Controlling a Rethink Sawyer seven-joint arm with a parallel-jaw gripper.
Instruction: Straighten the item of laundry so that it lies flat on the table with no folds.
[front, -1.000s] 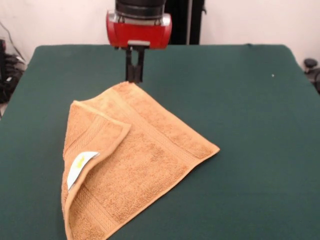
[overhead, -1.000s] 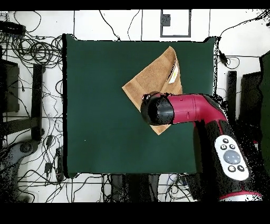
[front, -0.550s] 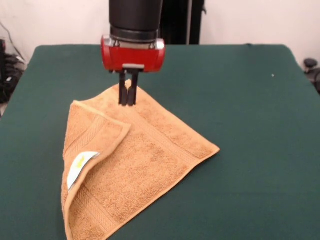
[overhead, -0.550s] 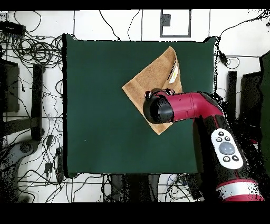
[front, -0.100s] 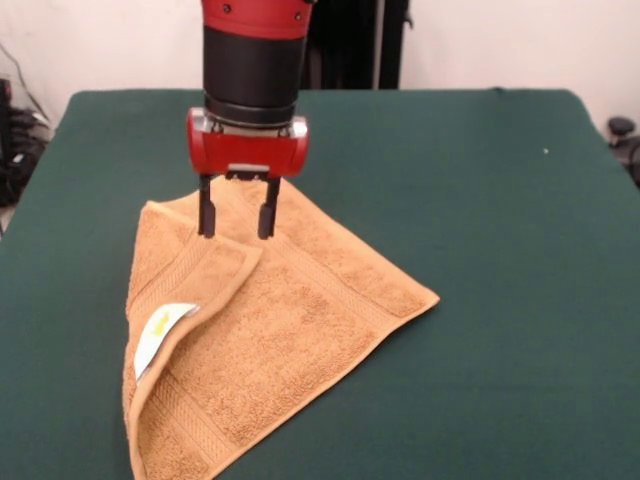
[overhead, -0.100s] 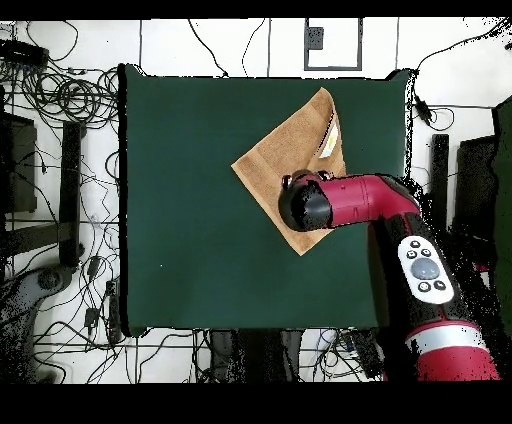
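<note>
The table (front, -0.100s: 480, 200) spreads bare dark green across the right of the front view and behind the towel, with a narrower strip open at the left. The towel (front, -0.100s: 300, 320) lies at lower left of centre, its left side folded over so the white label (front, -0.100s: 160, 333) shows, its lowest corner running off the bottom edge. The arm (overhead, -0.100s: 370, 205) descends vertically from the top, the gripper (front, -0.100s: 237, 218) spread wide with both tips over the towel's upper corner beside the fold.
</note>
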